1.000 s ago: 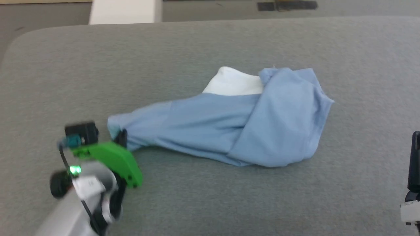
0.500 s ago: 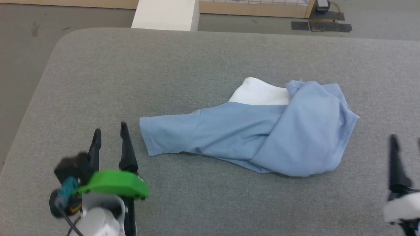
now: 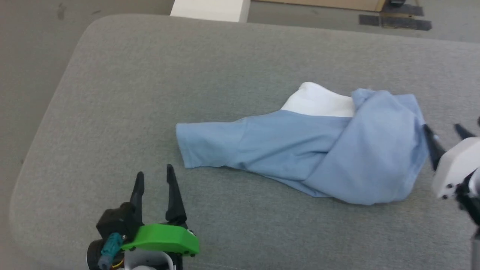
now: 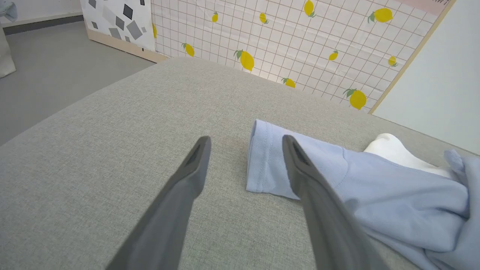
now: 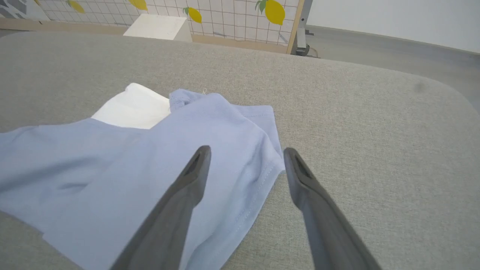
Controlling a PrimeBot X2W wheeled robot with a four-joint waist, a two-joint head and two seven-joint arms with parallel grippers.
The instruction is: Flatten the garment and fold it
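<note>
Loosely bunched garment (image 3: 300, 150), grey fabric table (image 3: 131, 93)

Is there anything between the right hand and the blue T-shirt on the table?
Nothing visible stands between them. The open right hand is still well above the table, moving toward the T-shirt's right edge.

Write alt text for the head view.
A crumpled light blue cotton T-shirt with a white patch lies on a grey fabric-covered table. The open left gripper is near its sleeve, the open right gripper above the table near its opposite edge.
</note>
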